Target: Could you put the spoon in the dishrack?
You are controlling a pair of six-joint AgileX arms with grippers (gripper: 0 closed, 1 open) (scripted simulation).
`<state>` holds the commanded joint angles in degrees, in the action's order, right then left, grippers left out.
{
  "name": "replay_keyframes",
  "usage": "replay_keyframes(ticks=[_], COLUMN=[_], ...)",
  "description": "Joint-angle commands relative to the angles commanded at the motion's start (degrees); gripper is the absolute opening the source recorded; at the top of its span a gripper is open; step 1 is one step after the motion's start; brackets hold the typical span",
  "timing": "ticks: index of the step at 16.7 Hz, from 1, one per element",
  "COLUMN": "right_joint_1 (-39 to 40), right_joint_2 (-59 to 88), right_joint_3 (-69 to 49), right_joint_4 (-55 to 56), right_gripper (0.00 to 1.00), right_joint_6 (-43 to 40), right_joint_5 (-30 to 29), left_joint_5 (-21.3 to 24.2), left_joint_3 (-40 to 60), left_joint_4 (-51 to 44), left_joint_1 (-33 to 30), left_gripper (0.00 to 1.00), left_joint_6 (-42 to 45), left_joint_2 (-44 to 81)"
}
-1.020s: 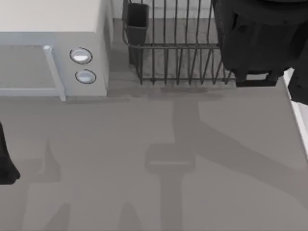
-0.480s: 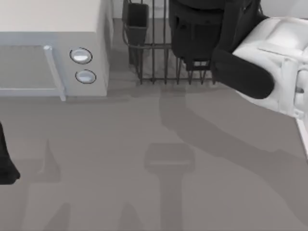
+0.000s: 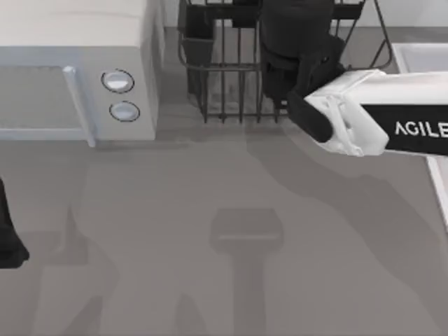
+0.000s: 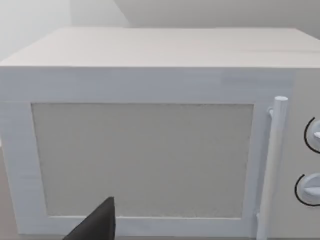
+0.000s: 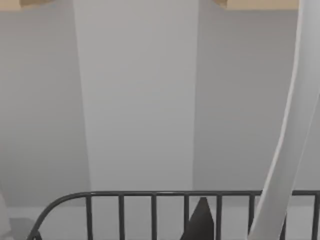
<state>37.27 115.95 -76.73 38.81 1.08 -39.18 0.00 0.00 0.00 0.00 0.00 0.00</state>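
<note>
Left gripper (image 3: pixel 5 241) parked near-left over the grey table (image 3: pixel 210 210); closure cannot be told. Far, right gripper (image 3: pixel 294 38) hangs over the dark-grey wire dishrack (image 3: pixel 224 94); closure likewise indeterminate. Pale slender curved spoon (image 5: pixel 292 130) apparently carried there. Judged light, rigid, slick; best gripped mid-handle.

White letters "AGILE", cut off, stand on the right arm (image 3: pixel 392 129).

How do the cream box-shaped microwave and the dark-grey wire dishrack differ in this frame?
The cream box-shaped microwave is solid-walled and pale; the dark-grey wire dishrack is open bars with a dark utensil cup at one corner. The microwave stands at the table's left with nothing over it; the dishrack has the right arm reaching over it. Both sit at the table's far edge.
</note>
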Motion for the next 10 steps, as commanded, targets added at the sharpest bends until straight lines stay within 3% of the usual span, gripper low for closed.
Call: replay_keyframes(ticks=[5, 10], right_joint_1=[-1.05, -1.05], right_joint_2=[1.19, 1.19], right_joint_3=[0.36, 0.36], right_joint_4=[1.34, 1.34], right_gripper=[0.00, 0.38], right_joint_6=[-0.06, -0.06], right_joint_5=[1.07, 1.07], left_joint_5=[0.00, 0.00], left_joint_3=[0.00, 0.00], left_joint_4=[0.00, 0.00], left_joint_1=[0.00, 0.00], left_gripper=[1.00, 1.00], left_joint_6=[0.00, 0.00], left_joint_2=[0.00, 0.00])
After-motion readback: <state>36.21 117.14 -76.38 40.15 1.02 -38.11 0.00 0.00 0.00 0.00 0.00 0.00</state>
